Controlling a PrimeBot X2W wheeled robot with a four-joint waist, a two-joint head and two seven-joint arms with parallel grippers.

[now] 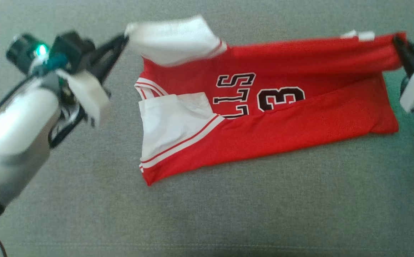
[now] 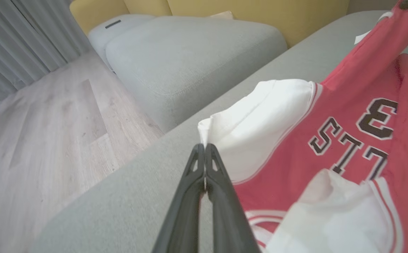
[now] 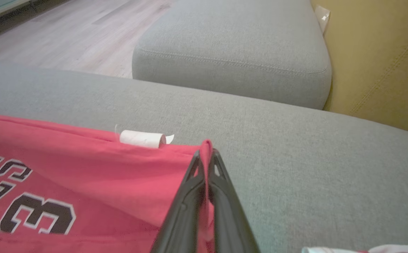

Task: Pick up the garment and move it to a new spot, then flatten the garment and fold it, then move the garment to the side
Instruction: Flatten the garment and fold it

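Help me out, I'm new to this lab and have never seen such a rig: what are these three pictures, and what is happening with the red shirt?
It is a two-armed robot. One picture looks down from its head; the other two come from cameras on each wrist, looking along the dark fingers. A red jersey with white sleeves lies on a grey cushion. The left end effector is shut on a white sleeve tip, seen close in its wrist view. The right end effector is shut on a red hem corner. Together they hold one long edge raised, apparently mid-fold.
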